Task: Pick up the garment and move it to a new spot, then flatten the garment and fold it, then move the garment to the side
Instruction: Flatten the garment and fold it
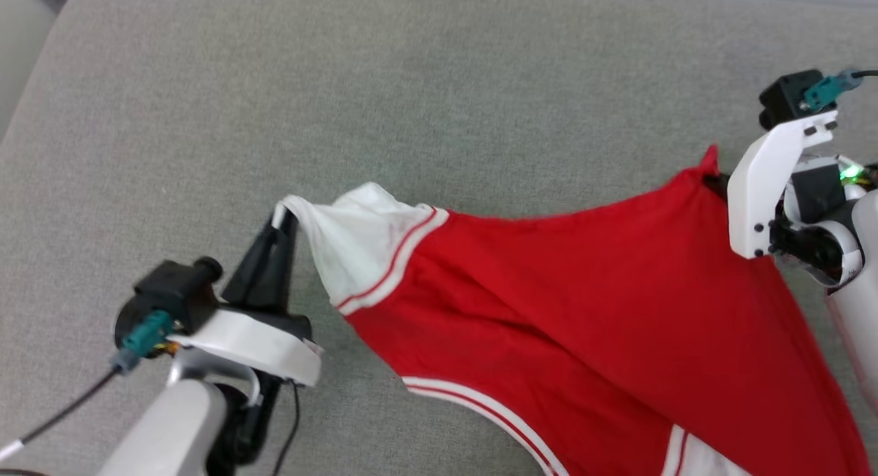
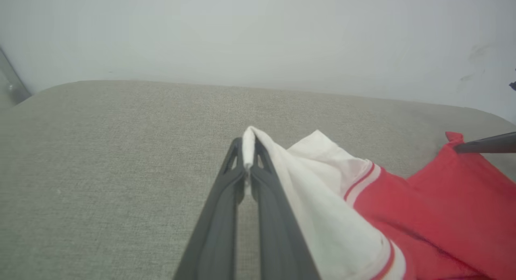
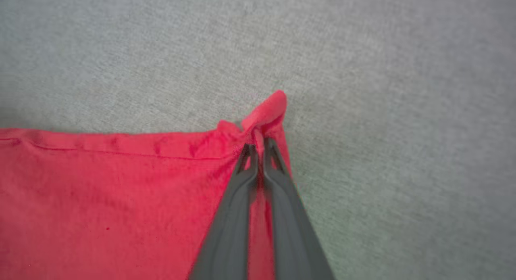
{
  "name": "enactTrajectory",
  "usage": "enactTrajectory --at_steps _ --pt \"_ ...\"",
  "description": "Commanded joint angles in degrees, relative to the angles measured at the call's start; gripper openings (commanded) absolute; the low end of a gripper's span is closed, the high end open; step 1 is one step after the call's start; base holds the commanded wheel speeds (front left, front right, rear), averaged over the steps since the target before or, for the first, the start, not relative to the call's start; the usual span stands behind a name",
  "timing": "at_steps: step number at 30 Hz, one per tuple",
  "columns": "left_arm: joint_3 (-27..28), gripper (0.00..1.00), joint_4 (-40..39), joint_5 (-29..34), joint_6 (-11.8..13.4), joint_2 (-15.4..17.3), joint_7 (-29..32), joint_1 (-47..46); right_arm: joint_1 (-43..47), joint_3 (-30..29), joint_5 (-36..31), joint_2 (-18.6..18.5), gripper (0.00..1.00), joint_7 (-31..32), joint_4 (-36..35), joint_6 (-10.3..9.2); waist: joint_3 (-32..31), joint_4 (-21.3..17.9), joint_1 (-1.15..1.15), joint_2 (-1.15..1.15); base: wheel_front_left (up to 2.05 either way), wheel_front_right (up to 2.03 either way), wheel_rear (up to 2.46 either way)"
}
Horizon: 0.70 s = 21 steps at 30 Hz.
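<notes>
Head view: garment (image 1: 549,291) taut over grey cushion (image 1: 411,85) — left jaws clamp white sleeve (image 1: 357,243), right jaws red corner (image 1: 706,166).

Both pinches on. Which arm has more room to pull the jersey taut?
Probably left: the left gripper, shut on the garment at its white sleeve, has bare cushion beyond it. The right gripper, shut on a red corner, sits at the head view's edge.

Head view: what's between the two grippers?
In the head view, the garment spans from left gripper, at its white sleeve, to right gripper, at a red corner.
</notes>
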Motion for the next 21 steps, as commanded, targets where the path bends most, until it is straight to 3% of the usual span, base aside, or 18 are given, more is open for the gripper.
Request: enactTrajectory --at_steps 1,9,15,21 --pt "0.7 0.0 0.1 -0.2 -0.3 0.6 0.0 -1.3 -1.0 0.0 -0.2 -0.6 0.0 -1.3 -0.7 -0.04 -1.7 -1.0 -0.01 0.0 0.0 0.0 0.0" --pt "4.0 0.0 5.0 -2.7 -2.7 2.7 3.0 -11.8 -4.0 0.0 -3.5 0.6 0.0 -9.6 0.2 -0.03 -8.4 -4.7 -0.01 0.0 0.0 0.0 0.0" --pt "5.3 0.0 17.4 -3.9 -4.6 1.1 5.2 -26.1 -8.4 -1.3 -6.1 2.7 0.0 -14.4 3.3 -0.04 -11.2 -7.2 -0.01 0.0 0.0 0.0 0.0" --pt "5.1 0.0 30.7 -2.9 -6.8 0.1 5.3 -40.6 -15.5 -2.0 -7.9 4.5 0.0 -19.5 6.7 -0.04 -10.0 -9.5 -0.01 0.0 0.0 0.0 0.0"
